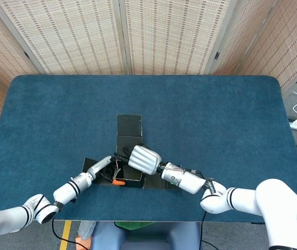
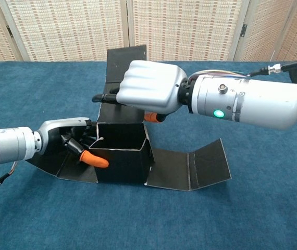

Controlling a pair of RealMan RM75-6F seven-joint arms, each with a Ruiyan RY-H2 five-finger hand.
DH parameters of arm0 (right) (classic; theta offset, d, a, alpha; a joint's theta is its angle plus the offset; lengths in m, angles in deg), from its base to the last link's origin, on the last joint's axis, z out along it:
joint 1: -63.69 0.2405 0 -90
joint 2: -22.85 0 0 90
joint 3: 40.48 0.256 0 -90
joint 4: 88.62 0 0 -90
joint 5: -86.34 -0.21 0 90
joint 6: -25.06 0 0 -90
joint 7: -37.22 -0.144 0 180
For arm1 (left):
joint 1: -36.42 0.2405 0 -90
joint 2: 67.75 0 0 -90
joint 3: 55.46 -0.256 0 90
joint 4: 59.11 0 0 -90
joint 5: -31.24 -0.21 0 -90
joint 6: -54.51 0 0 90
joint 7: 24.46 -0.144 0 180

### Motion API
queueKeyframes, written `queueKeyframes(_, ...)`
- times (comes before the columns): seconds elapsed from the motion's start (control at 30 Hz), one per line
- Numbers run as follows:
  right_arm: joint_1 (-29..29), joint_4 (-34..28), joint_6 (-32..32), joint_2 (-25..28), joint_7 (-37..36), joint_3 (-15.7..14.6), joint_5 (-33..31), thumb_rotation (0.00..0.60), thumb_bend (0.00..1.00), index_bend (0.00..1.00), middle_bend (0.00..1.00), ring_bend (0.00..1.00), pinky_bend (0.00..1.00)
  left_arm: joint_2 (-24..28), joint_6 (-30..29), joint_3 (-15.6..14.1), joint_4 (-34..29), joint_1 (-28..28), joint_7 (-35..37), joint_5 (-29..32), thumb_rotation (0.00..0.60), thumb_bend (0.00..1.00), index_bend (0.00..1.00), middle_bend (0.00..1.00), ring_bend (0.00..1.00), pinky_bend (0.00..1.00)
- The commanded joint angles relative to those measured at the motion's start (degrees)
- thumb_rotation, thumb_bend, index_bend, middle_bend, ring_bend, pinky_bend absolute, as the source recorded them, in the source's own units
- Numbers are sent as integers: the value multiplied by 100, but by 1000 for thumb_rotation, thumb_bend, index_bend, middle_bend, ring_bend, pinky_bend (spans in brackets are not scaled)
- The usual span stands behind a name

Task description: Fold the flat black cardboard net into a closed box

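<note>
On the blue counter [image 2: 252, 219], near its front edge, sits the black cardboard net [image 2: 121, 156], partly folded into an open box with side flaps still flat. Above its rear wall, the right robot hand [image 2: 148, 88] opens at the tall back flap. Left robot hand [image 2: 70, 140] grips the left wall.

You're working on a table [image 2: 28, 219] covered in deep blue cloth, matt with a fine, felt-like nap. The cardboard net [image 2: 122, 153] is matt black card with pale raw edges along its cuts and creases. Your right hand [image 2: 148, 87] at centre frame wears a smooth, satin silver-grey plastic shell; its forearm housing looks like brushed metal. Your left hand [image 2: 65, 138], lower left, has the same silvery casing, dark fingers and a glossy orange rubbery tip [image 2: 95, 159]. Behind, along the top, woven cane screens [image 2: 190, 26] look rough.
</note>
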Motion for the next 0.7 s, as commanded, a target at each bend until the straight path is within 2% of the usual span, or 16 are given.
queueKeyframes(0.03, -177, -401, -65, 205, 248, 87, -310, 600, 341, 0, 0, 757, 900, 31, -34, 7, -45, 36, -26, 28, 600, 176, 390, 364, 531, 751)
queueKeyframes(0.13, -315, -724, 42, 392, 316, 71, -365, 600, 295, 0, 0, 753, 895, 82, -64, -1, -94, 70, 3, 41, 600, 175, 390, 363, 530, 751)
queueKeyframes(0.43, -852, -1469, 639, 1077, -224, -48, -228, 600, 294, 0, 0, 752, 892, 434, -304, -50, -344, 180, 427, -54, 600, 175, 386, 361, 531, 751)
queueKeyframes(0.57, -1209, -1799, 1152, 1390, -1121, -62, -84, 600, 295, 0, 0, 752, 892, 636, -384, -29, -455, 203, 892, -70, 600, 175, 386, 361, 531, 752)
queueKeyframes(0.7, -1686, -1953, 1960, 1648, -2233, -67, 190, 600, 296, 0, 9, 753, 892, 944, -542, -27, -627, 197, 1870, -206, 600, 176, 386, 360, 531, 753)
